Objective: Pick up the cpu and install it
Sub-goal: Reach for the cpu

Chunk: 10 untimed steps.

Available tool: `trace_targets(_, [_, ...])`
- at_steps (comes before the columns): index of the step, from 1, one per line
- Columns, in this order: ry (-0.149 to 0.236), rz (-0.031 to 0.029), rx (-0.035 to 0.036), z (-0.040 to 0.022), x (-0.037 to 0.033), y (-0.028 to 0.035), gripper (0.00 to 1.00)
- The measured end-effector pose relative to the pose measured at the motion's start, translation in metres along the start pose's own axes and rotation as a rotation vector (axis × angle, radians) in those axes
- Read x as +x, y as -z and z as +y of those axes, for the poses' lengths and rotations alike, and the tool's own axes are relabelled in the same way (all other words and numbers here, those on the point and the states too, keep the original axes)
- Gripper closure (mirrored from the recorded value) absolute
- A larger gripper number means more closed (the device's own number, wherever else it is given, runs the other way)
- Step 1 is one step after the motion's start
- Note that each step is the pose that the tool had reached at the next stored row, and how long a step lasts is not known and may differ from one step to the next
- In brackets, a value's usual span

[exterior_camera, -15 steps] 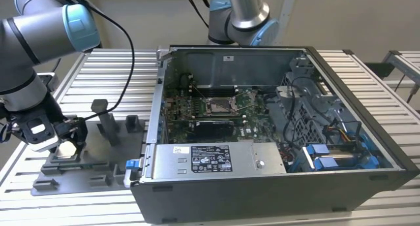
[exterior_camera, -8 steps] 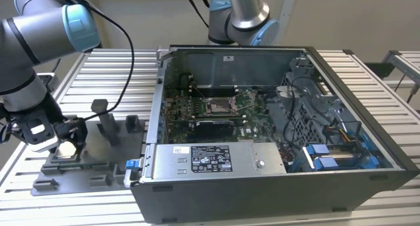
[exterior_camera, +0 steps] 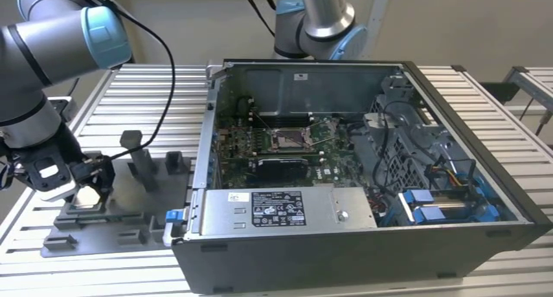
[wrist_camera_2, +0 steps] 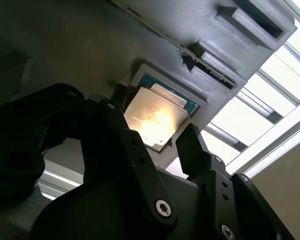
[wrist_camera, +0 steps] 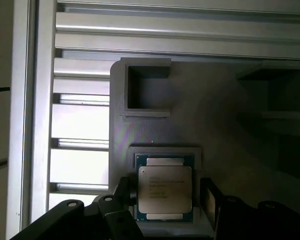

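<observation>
The cpu point(wrist_camera: 165, 187), a small square chip with a pale metal top, lies flat in a square recess of the grey fixture plate point(wrist_camera: 215, 125). My gripper point(wrist_camera: 167, 192) is lowered over it, its black fingers point(wrist_camera: 124, 192) standing one on each side of the chip, with a narrow gap showing on one side. The second wrist view shows the same: the cpu point(wrist_camera_2: 157, 120) lies between the spread fingers of the gripper point(wrist_camera_2: 155, 114). In the exterior view the gripper point(exterior_camera: 85, 195) is down at the fixture plate point(exterior_camera: 129, 193), on the exterior view's left of the open computer case point(exterior_camera: 346, 245). The socket point(exterior_camera: 289, 139) on the motherboard lies bare.
Upright grey posts point(exterior_camera: 138, 158) stand on the fixture beside my gripper. The case's wall point(exterior_camera: 203, 148) rises between the fixture and the motherboard. A silver box with a white label point(exterior_camera: 285, 208) sits in the case's front. A second arm point(exterior_camera: 315, 19) stands behind the case on the slatted table point(exterior_camera: 147, 83).
</observation>
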<state>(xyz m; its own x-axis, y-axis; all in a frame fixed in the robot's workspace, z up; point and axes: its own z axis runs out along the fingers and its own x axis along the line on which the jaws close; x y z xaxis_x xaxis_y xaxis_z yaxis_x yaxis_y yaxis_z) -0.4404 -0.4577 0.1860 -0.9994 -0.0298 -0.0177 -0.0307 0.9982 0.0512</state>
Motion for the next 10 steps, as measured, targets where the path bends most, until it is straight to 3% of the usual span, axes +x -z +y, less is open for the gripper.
trace_targets(10, [0.0,0.0001,0.0,-0.0001,0.0,-0.0001,0.0])
